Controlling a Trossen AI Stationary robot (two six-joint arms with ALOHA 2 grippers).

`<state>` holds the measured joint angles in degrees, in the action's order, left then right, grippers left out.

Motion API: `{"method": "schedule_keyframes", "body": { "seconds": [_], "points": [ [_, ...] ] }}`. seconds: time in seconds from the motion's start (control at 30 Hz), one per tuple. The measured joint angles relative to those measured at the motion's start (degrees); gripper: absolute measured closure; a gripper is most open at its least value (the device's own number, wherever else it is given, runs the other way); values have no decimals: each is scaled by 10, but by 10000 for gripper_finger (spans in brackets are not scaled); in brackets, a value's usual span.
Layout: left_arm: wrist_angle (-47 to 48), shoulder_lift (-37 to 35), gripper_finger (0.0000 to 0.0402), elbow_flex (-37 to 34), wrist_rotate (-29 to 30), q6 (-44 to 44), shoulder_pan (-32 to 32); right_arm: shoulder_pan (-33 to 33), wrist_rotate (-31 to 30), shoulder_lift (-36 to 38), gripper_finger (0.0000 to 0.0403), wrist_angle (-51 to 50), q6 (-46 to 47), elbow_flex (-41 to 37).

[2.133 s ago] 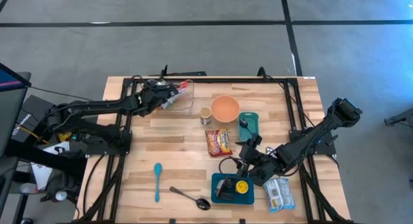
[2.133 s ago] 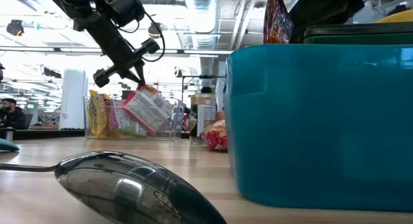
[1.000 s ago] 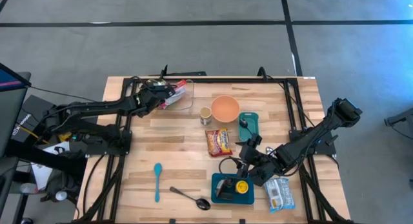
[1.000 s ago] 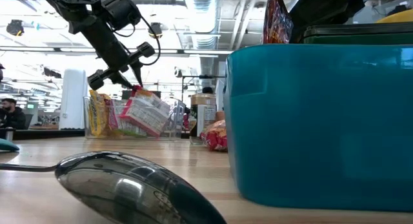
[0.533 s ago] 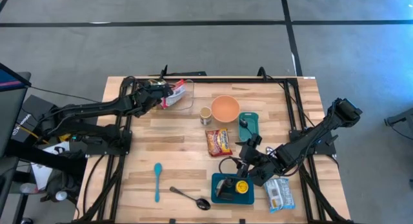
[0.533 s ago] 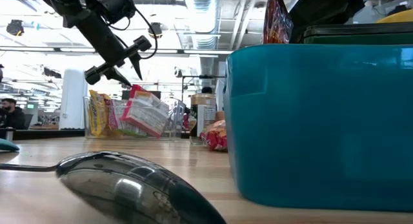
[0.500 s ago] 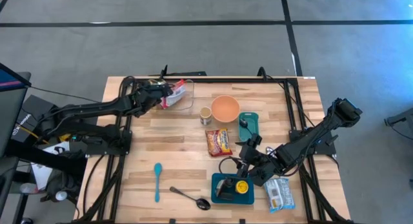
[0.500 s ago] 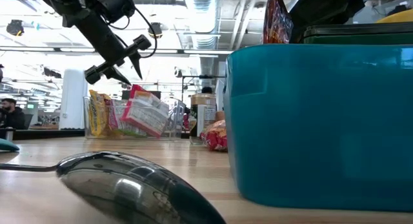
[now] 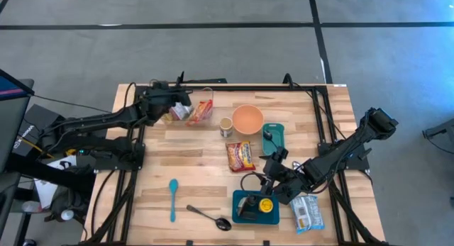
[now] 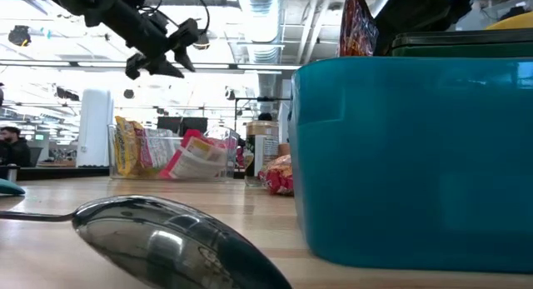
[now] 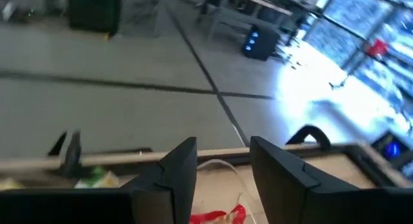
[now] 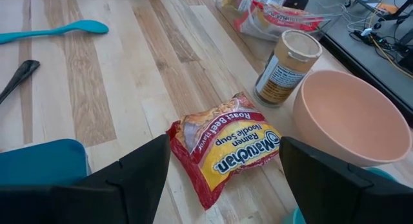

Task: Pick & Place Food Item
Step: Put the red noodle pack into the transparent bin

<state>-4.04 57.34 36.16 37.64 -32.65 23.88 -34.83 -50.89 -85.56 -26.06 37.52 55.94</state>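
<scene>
A red-and-white food packet [image 9: 202, 111] lies slanted inside the clear container [image 9: 211, 103] at the table's far left, beside a yellow packet [image 9: 177, 113]. In the low view the packet [image 10: 196, 157] leans low in the bin. My left gripper [image 9: 179, 97] hangs open above the container's left side, seen high in the low view [image 10: 164, 54], with nothing between its fingers [image 11: 177, 169]. My right gripper [image 9: 272, 168] waits open near the table's middle. A ramen packet [image 12: 222, 143] lies flat on the wood ahead of it.
A peach bowl [image 9: 247, 118] and a small jar [image 9: 225, 127] stand right of the container. A teal tray [image 9: 273, 135], a teal box [image 9: 255, 206], a blue spoon [image 9: 173, 198], a metal spoon [image 9: 210, 217] and a white-blue packet [image 9: 306, 212] lie nearer.
My left gripper has opened and let go of the red-and-white packet. It has then risen and rolled about its axis. The packet has dropped from upright to a low slant inside the clear container.
</scene>
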Motion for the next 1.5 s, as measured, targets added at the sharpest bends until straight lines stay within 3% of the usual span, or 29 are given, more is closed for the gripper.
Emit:
{"method": "schedule_keyframes", "body": {
  "seconds": [0.2,0.4,0.77,1.13,1.5],
  "points": [
    [-40,22,273,0,-57,100,6,0,0,0,117,-3,0,0],
    [-38,61,282,0,-166,114,30,1,0,0,117,-3,0,0],
    [-34,87,300,0,-262,114,21,1,-1,0,117,-17,0,0],
    [-33,87,326,0,-266,114,-99,1,-2,0,117,-34,6,0],
    [-34,87,352,0,-230,144,-244,1,-17,0,117,-133,111,0]
  ]
}}
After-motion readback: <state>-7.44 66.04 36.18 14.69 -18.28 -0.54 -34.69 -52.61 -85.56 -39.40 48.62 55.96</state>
